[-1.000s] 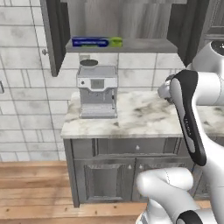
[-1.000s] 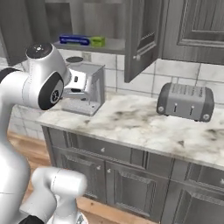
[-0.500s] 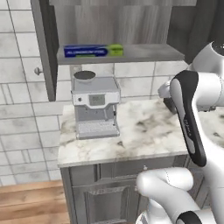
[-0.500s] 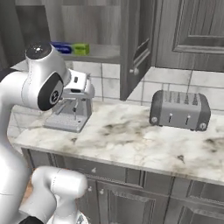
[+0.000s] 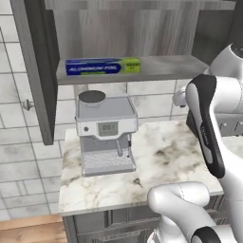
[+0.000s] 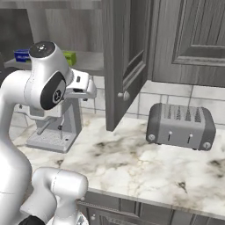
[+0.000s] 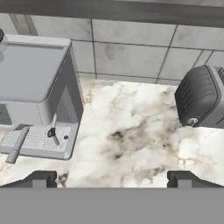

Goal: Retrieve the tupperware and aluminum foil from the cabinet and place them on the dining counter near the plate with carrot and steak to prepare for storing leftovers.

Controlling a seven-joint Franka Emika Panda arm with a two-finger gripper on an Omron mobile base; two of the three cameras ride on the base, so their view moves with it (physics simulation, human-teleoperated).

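Since the earlier frames the whole scene has slid and grown in both base views: that is the base driving in toward the counter, not the things shifting, and the foil box now sits larger and more central on its shelf.

The gripper [image 7: 112, 178] hangs released, its two dark tips spread wide with nothing between them, looking down on bare marbled counter [image 7: 131, 135]. Below and to one side of it in the hand view stands the coffee machine [image 7: 37, 96]; to the other side is the toaster [image 7: 202, 98]. It is over the worktop, below shelf level.

The aluminum foil [image 5: 103, 66] lies well above the gripper and off toward the coffee-machine side, on the inner shelf of the cabinet [image 5: 142, 71], directly over the machine. Its long axis runs along the shelf front, side to side as the base faces it, lime-green end toward the arm. So the coming reach looks to be up and across, and the open fingers would probably need to straddle the box's narrow width, not its length. The open cabinet door [image 6: 125, 61] hangs beside the arm's path on the toaster side, something to clear.

The tupperware I cannot pick out; it may sit deeper on the shelf or behind the arm, but that is hard to tell here.
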